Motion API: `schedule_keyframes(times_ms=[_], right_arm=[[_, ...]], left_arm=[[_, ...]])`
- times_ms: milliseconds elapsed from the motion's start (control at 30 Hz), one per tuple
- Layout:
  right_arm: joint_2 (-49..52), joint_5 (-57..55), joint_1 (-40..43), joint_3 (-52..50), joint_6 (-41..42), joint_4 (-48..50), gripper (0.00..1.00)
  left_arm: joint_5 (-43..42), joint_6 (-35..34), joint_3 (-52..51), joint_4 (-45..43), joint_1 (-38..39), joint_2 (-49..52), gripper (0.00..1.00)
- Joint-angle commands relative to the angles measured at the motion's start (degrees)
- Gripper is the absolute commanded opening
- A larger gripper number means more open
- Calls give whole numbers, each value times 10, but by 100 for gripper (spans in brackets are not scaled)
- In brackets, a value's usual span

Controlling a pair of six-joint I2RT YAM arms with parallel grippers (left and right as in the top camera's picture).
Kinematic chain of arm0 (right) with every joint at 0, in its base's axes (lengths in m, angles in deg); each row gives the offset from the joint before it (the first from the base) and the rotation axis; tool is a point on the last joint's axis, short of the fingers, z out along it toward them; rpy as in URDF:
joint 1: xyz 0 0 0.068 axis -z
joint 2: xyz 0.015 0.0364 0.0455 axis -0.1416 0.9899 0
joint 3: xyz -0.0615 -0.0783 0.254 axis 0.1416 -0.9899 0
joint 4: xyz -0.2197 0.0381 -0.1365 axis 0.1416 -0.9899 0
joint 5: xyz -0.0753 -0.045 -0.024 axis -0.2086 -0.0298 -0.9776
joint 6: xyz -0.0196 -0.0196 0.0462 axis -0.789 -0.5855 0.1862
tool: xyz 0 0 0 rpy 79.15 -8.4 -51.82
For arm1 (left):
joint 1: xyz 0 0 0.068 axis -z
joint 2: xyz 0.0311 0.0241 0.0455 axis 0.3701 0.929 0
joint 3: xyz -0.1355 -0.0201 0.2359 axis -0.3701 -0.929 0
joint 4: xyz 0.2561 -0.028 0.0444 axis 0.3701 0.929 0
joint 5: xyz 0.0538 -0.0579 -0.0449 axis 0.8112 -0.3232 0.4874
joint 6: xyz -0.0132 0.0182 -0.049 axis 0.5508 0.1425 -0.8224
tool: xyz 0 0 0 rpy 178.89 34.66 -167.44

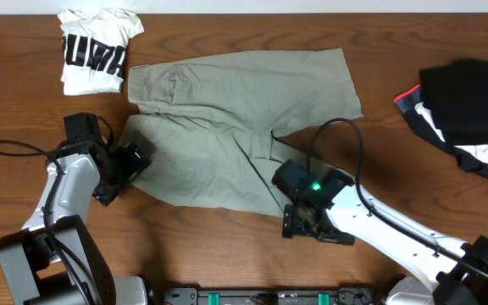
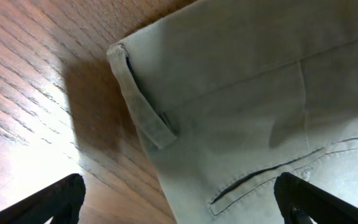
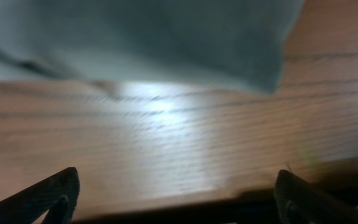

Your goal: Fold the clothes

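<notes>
The khaki grey-green shorts (image 1: pixel 227 119) lie spread flat on the wooden table, waistband to the left and legs to the right. My left gripper (image 1: pixel 124 174) is open at the waistband's near corner; the left wrist view shows a belt loop (image 2: pixel 148 115) and a welt pocket (image 2: pixel 278 171) between its fingers (image 2: pixel 179 208). My right gripper (image 1: pixel 299 222) is open over bare wood just past the near leg's hem; in the right wrist view the shorts' hem (image 3: pixel 166 43) lies beyond its fingers (image 3: pixel 176 202).
A folded white printed tee (image 1: pixel 98 49) sits at the far left. A dark pile of clothes (image 1: pixel 468 114) lies at the right edge. The table's front edge (image 3: pixel 241 193) is a little nearer to me than my right gripper.
</notes>
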Motion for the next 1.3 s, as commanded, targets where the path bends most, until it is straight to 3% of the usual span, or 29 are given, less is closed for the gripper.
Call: schedule_keyframes(times_ms=[0,167,700,1100,1267], right_arm=[[-9,-24,23,-18,8,11,99],[-9,-36,51,-41,8,33,99],[-9,-53,54,-132,-20,202,99],[-9,-97,54,-135,-24,227,95],[-9,-107,54,-135,-25,236,91]], left_arm=[[-3,8,-1,-4,-3,13,94],[-3,8,-1,-14,-3,34,80],[-3,8,-1,-41,-3,68,63],[-3,8,-1,-50,-3,68,31],[-3,8,-1,-50,-3,68,29]])
